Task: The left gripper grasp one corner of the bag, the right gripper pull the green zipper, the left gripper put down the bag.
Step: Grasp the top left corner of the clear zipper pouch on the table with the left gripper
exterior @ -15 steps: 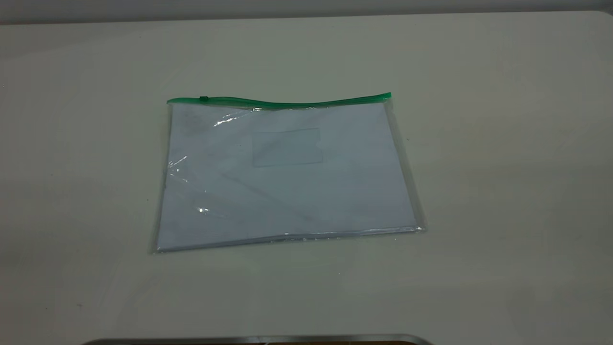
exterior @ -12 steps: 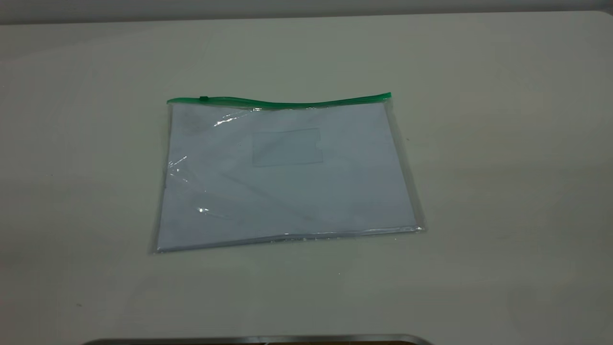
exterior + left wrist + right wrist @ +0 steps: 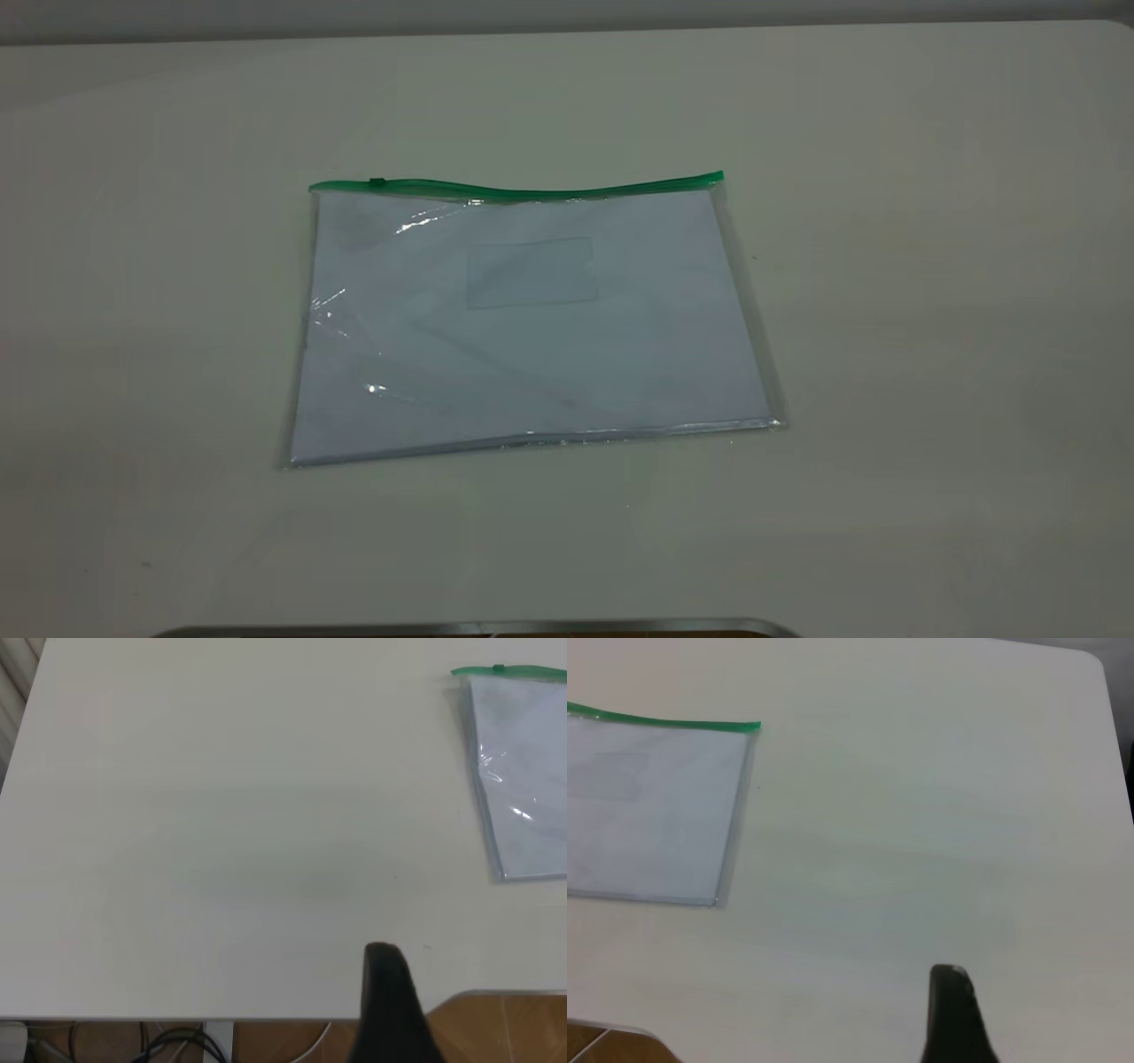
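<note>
The bag (image 3: 532,323) is being left flat on the table (image 3: 930,266), green zipper (image 3: 518,188) far-side, so its corner can be grasped; both grippers' state cannot be told.

Neither arm shows in the exterior view. In its own wrist view, the left gripper (image 3: 390,1005) shows only as one dark tip over the counter's (image 3: 221,833) near edge. The right gripper (image 3: 953,1014) shows the same in its own view: one dark tip above the counter.
</note>
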Controlling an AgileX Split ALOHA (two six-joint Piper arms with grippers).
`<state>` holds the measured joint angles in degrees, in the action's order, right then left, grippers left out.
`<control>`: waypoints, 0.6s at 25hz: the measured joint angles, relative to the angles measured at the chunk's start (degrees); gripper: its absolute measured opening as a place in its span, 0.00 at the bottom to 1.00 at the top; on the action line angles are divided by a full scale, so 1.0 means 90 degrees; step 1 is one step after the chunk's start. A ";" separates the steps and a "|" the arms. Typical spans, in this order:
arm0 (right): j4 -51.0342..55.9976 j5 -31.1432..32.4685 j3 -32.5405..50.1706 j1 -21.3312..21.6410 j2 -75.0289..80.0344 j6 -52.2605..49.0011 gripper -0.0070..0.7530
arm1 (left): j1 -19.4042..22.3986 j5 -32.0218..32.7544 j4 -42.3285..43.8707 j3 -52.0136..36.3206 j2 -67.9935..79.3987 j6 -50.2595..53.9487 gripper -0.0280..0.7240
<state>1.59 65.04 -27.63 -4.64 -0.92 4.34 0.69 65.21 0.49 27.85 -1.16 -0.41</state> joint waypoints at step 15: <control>0.0000 0.0000 0.0000 0.0000 0.0000 0.0000 0.69 | 0.0000 0.0000 0.0000 0.0000 0.0000 0.0008 0.78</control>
<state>1.59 65.04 -27.63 -4.64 -0.92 4.34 0.69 65.21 0.49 27.85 -1.16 -0.34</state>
